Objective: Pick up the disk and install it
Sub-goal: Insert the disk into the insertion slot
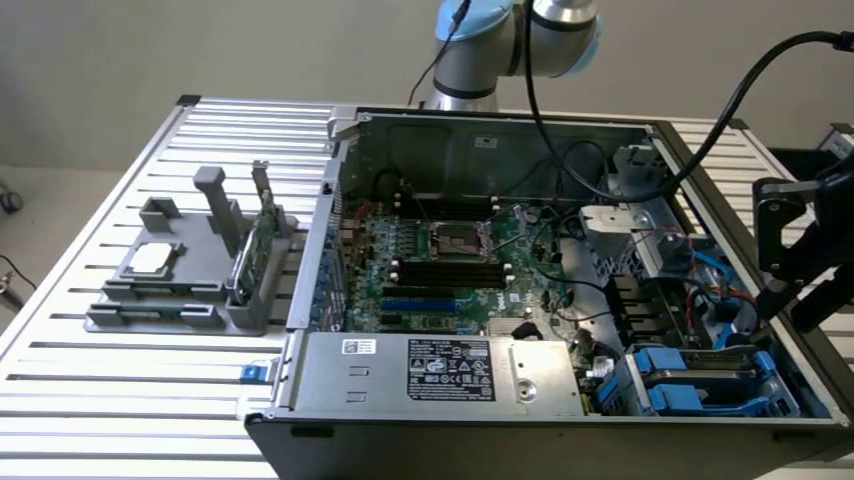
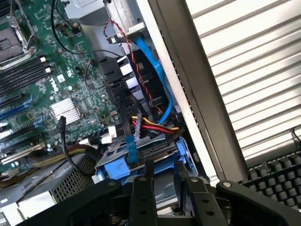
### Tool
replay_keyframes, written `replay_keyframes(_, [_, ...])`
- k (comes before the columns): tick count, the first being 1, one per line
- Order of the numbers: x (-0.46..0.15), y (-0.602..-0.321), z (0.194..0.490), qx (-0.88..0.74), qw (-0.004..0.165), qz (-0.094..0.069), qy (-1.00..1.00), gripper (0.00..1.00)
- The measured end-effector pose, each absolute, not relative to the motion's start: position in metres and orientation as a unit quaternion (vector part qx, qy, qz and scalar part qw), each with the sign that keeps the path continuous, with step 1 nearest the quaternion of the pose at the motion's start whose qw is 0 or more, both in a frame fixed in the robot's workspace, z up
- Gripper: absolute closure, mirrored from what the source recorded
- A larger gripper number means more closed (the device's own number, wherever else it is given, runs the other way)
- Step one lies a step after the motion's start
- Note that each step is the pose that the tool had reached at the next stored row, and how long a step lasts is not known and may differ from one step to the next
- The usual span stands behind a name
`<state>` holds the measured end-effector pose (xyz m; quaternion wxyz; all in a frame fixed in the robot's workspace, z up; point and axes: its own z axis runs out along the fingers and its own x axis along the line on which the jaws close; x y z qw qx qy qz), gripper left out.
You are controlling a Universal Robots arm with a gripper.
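Probably stiff, weighty and shock-sensitive, the disk (image 1: 694,372) in the computer case (image 1: 467,150) seems best gripped across the rigid sides of its blue carrier (image 2: 110,165); the fingers (image 2: 141,200) stand partly apart, empty

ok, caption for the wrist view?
Open gripper over the blue-framed silver-grey metal disk inside the black computer case.

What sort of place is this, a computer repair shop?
Probably a robotics lab bench rather than a shop: a robot arm rises beyond an open computer case on a slatted metal table, and a grey fixture beside the case holds loose parts.
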<state>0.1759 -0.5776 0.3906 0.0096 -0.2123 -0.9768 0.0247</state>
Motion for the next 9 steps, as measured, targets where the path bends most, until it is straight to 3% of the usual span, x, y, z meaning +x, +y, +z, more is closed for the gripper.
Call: replay_keyframes(9, [0.1765, -0.5786, 0.3852, -0.249, 0.01, 0.024, -0.968, 0.69])
